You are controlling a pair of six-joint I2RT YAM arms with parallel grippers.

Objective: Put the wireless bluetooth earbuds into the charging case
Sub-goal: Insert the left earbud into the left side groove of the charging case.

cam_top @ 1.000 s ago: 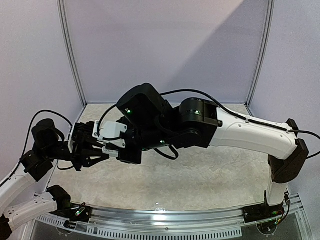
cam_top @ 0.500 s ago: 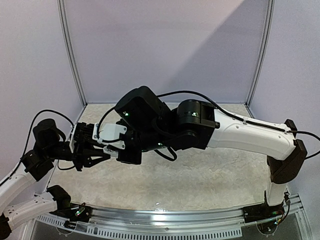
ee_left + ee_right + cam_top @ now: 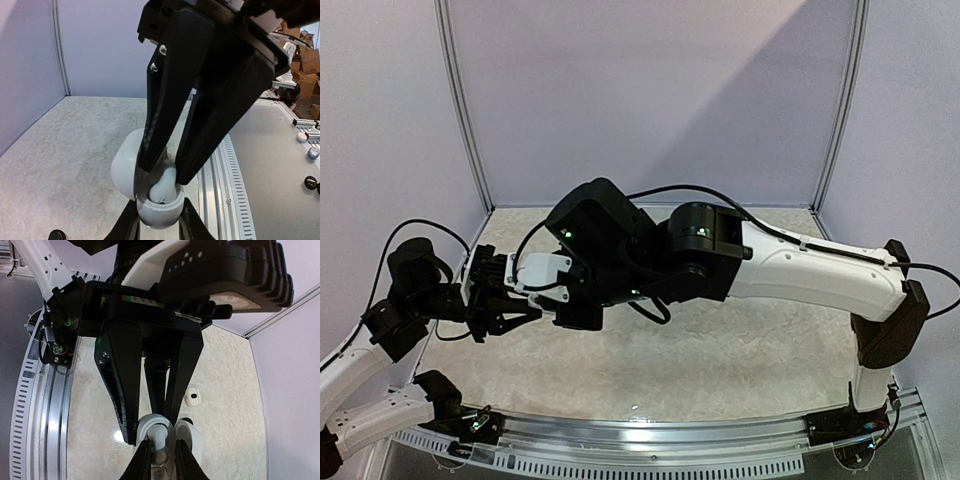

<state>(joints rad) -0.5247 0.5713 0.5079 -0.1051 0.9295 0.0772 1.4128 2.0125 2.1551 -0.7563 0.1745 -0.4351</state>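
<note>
The white charging case (image 3: pixel 156 214) hangs above the table with its lid (image 3: pixel 124 167) swung open, and my left gripper (image 3: pixel 159 219) is shut on its base. A white earbud (image 3: pixel 165 189) sits in the case's well. My right gripper (image 3: pixel 165 177) reaches down from above, its jaws narrowly open on either side of that earbud. In the right wrist view the same earbud (image 3: pixel 161 437) shows between my right gripper's fingertips (image 3: pixel 145 455), inside the case (image 3: pixel 146 424). In the top view the two grippers meet at the left, left gripper (image 3: pixel 505 300) against right gripper (image 3: pixel 532 290), and the case is hidden.
A loose white earbud (image 3: pixel 192 396) lies on the mottled table beyond the case. A small black piece (image 3: pixel 56 234) lies near the left gripper. The metal rail (image 3: pixel 220 180) runs along the table's near edge. Small white (image 3: pixel 302 136) and black (image 3: pixel 311 182) pieces lie beyond it.
The right arm has crept a little to the left toward the left gripper. The left arm has hardly moved.
</note>
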